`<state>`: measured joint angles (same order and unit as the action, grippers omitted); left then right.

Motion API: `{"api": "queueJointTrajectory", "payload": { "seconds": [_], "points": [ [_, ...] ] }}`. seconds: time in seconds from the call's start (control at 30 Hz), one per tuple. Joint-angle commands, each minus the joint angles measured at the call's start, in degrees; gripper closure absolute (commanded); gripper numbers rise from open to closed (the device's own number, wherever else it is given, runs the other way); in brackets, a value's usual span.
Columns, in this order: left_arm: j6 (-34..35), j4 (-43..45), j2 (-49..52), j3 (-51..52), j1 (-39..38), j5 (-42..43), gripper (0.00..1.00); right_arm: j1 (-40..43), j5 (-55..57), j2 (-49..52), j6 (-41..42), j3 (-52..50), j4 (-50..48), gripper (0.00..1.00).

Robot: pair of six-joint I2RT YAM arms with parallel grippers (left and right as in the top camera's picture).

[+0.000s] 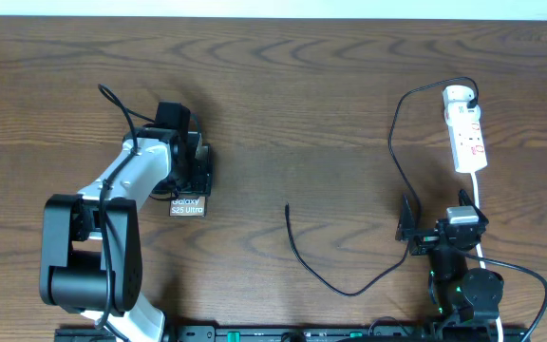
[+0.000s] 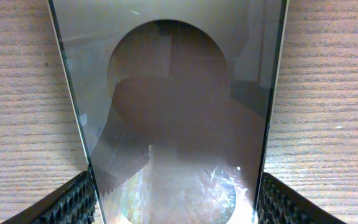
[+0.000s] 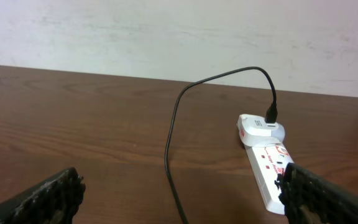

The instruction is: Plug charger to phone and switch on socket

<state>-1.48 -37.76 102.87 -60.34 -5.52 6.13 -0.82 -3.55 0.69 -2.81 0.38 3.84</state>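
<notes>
Nearest: the phone (image 2: 179, 112), a flat glossy slab whose mirror-like face fills my left wrist view.
Left gripper (image 2: 178, 202): its ribbed black pads (image 2: 73, 202) sit against both long edges, so I read it as pinching the phone across its width.
Phone position: flat on the dark, grained wooden table (image 1: 283, 95), on the left side.
Right gripper (image 3: 179, 177): spread wide, holding nothing, facing the socket (image 3: 269, 168).
Done: the charger (image 1: 392, 142) has its plug end seated in the socket's rounded end.
Left: the small tip lies loose mid-table, well apart from the phone, and the switch is not yet pressed as far as I can judge.
Charger: a thin, limp black cable lying in loose curves.
Socket: hard white plastic, elongated, with red markings.
</notes>
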Motion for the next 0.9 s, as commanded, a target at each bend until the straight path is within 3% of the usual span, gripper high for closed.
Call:
{"api": "queueJointTrajectory", "payload": {
  "seconds": [0.0, 0.43, 0.53, 0.67, 0.8, 0.87],
  "points": [
    [0.52, 0.66, 0.52, 1.55, -0.04, 0.96, 0.93, -0.35, 0.39, -0.35, -0.68, -0.07, 0.24, 0.01],
    [0.52, 3.61, 0.55, 5.01, -0.04, 0.96, 0.91, -0.35, 0.39, -0.35, -0.68, -0.07, 0.24, 0.01],
    [0.48, 3.63, 0.55, 5.01, -0.04, 0.96, 0.71, -0.35, 0.39, -0.35, -0.68, -0.07, 0.24, 0.01],
    [0.48, 3.85, 0.55, 5.01, -0.04, 0.96, 0.58, -0.35, 0.39, -0.35, -0.68, -0.07, 0.24, 0.01],
    [0.48, 3.82, 0.55, 5.01, -0.04, 0.96, 0.37, -0.35, 0.39, -0.35, -0.68, -0.07, 0.24, 0.01],
    [0.50, 3.82, 0.55, 5.01, -0.02, 0.94, 0.32, -0.35, 0.39, -0.35, -0.68, -0.07, 0.24, 0.01]
  ]
}}
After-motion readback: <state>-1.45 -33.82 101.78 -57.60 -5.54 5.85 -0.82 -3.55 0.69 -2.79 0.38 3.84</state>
